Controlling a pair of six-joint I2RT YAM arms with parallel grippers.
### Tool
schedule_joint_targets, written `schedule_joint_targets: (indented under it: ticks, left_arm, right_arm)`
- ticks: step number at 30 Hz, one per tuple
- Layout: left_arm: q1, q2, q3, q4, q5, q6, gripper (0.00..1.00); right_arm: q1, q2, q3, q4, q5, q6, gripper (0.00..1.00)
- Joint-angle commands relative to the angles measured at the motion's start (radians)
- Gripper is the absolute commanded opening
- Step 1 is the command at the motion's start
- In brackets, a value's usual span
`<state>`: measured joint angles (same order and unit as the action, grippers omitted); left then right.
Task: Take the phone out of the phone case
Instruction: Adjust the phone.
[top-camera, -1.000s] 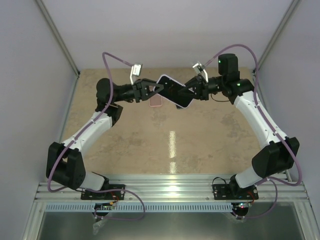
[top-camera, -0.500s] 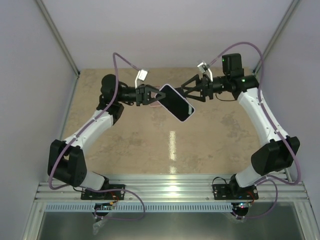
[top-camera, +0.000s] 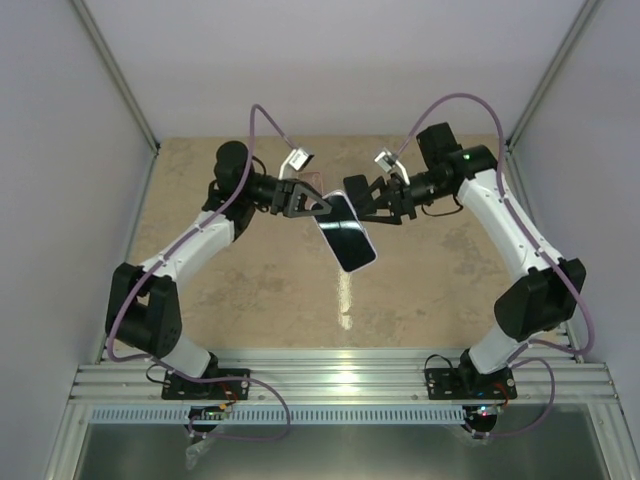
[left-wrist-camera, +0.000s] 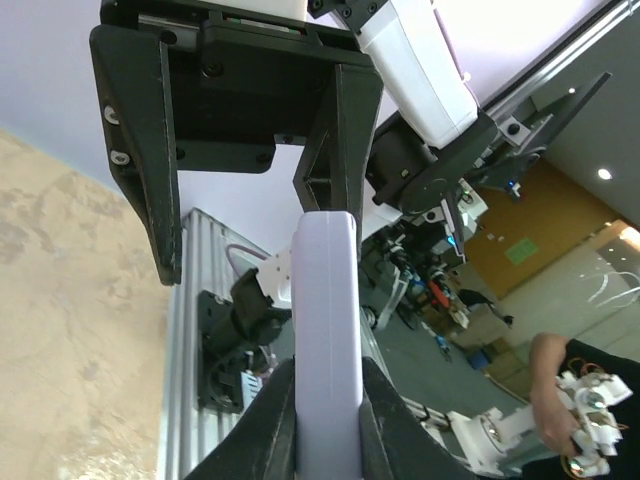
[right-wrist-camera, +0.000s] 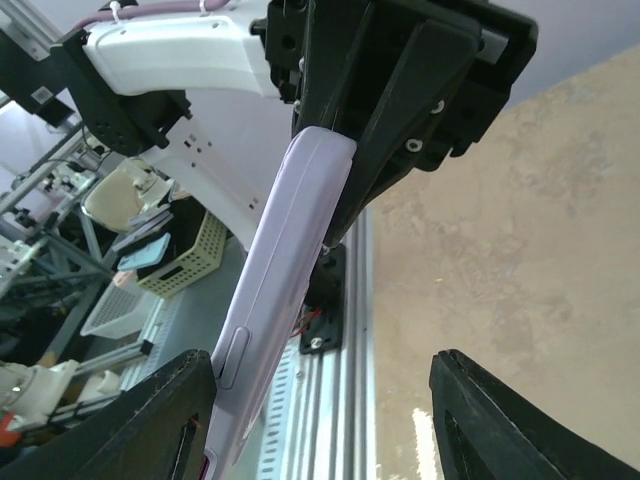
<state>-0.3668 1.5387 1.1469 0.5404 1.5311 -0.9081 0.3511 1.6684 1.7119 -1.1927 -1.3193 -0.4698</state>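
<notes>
The phone, dark screen up and lilac phone case round its edge, hangs in the air over the middle of the table. My left gripper is shut on its far end; in the left wrist view both fingers press the case's flat sides. My right gripper stands open just right of that same end. In the right wrist view the case's edge with a side button runs down close beside my left-hand finger, and the right-hand finger stands well apart.
The beige table lies below, with grey walls on three sides and the aluminium rail holding both arm bases at the near edge. A small pink thing shows on the table behind the left gripper, mostly hidden.
My right gripper let go of the phone, opened, drew back, then came in close again. The left gripper closed tighter and swung the phone's free end toward the near edge.
</notes>
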Motion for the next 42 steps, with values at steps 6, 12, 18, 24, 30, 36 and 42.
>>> schedule_joint_targets:
  ticks: [6,12,18,24,30,36,42]
  left_arm:
    - [-0.096,0.006,0.076,-0.439,-0.205,0.284,0.0]
    - [-0.105,-0.019,0.175,-0.864,-0.351,0.641,0.0]
    - [-0.128,-0.066,0.158,-1.001,-0.335,0.788,0.0]
    - [-0.129,-0.118,0.082,-1.012,-0.308,0.788,0.0]
    - [-0.135,-0.017,0.149,-1.456,-0.321,1.128,0.0]
    - [-0.164,0.014,0.17,-1.573,-0.335,1.218,0.0]
    - [-0.228,0.028,0.182,-1.564,-0.362,1.216,0.0]
  right_arm:
    - [0.019,-0.126,-0.214,0.058,0.043,0.051,0.65]
    - [-0.024,-0.183,-0.301,0.088,0.013,0.06,0.67]
    - [-0.017,-0.177,-0.299,0.046,0.01,0.01,0.61]
    - [0.044,-0.172,-0.281,0.033,0.094,-0.02,0.59]
    - [0.11,-0.172,-0.324,0.063,0.145,-0.041,0.55]
    - [0.162,-0.155,-0.372,0.165,0.145,0.01,0.46]
    - [0.212,-0.102,-0.354,0.151,0.113,-0.001,0.33]
